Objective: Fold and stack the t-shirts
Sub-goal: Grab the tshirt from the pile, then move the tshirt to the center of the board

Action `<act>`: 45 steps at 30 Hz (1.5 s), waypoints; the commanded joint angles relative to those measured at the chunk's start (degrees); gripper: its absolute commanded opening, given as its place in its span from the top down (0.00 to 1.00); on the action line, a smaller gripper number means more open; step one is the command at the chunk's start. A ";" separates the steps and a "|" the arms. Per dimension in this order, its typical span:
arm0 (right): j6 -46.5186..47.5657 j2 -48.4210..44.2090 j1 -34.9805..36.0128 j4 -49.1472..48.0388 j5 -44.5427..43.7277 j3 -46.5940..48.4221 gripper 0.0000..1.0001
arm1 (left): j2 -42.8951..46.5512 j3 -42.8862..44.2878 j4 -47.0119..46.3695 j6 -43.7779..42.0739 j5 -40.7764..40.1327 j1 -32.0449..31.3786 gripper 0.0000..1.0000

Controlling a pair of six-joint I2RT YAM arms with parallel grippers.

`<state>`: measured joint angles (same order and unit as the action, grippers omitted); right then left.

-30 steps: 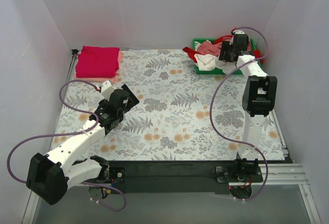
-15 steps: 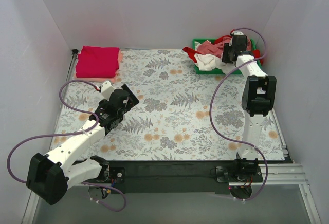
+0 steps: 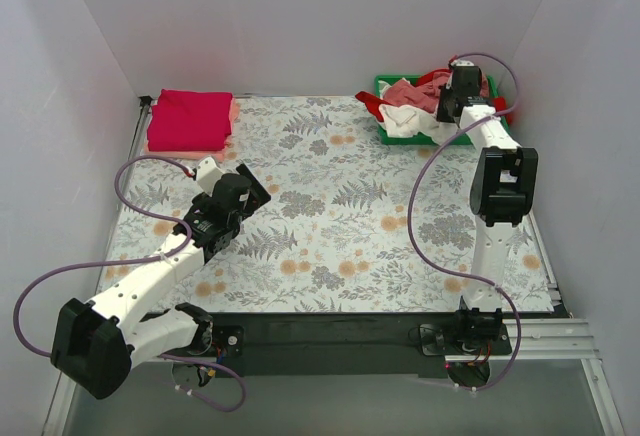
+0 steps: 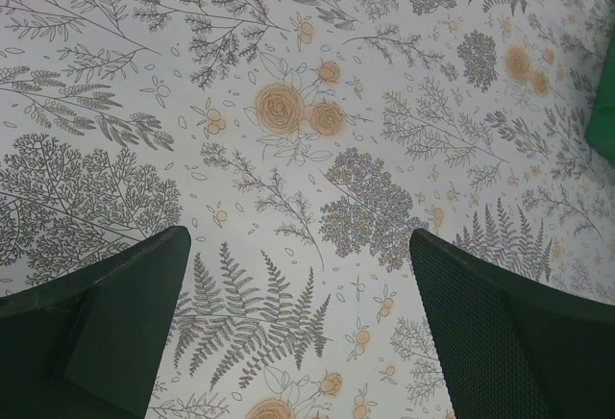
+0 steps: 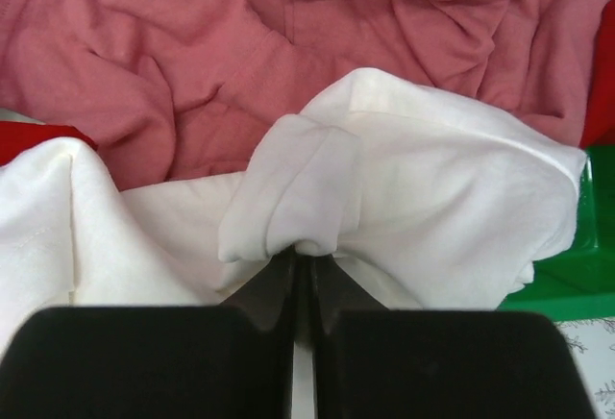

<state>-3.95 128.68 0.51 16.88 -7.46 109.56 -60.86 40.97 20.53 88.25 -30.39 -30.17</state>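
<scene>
- Right gripper (image 5: 302,289) is pinching, jaws closed, a fold of the white t-shirt (image 5: 432,179) lying in the green tray (image 5: 567,280)
- Lifting slowly is seeming wisest, shedding the pink t-shirt (image 5: 192,44)
- Left gripper (image 4: 298,246) is hovering wide open

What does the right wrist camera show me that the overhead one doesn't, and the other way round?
Only the right wrist view shows the right claw pinched shut on a fold of the white t-shirt. Only the overhead view shows the folded crimson t-shirt in the far left corner and the left claw. Both show the pink t-shirt and green tray.
</scene>
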 commanded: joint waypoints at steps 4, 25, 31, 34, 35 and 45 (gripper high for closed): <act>1.40 -14.58 0.01 0.60 -0.36 3.73 0.99 | 2.15 0.25 0.12 -0.45 -0.81 0.11 0.02; -2.64 -36.04 0.01 -9.06 11.33 15.34 0.99 | 5.49 0.51 1.70 -0.36 1.48 0.03 0.02; -10.02 -40.52 0.01 -10.11 28.09 12.35 0.99 | 5.32 0.51 1.61 -0.01 2.44 0.03 0.02; -15.38 -41.67 1.67 -11.26 36.63 11.91 0.99 | 5.05 0.87 1.70 -0.01 4.11 0.03 0.02; -16.17 -42.11 2.64 -12.04 39.60 11.73 0.99 | 5.05 0.95 1.61 -0.09 4.37 0.03 0.02; -13.72 -44.92 28.04 -16.35 37.62 13.48 0.99 | 9.09 2.18 3.90 3.07 7.45 0.11 0.02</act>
<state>-17.74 87.07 23.99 10.02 31.70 120.55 -54.46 40.99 22.92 89.73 -24.01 -30.17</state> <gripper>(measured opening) 0.063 0.981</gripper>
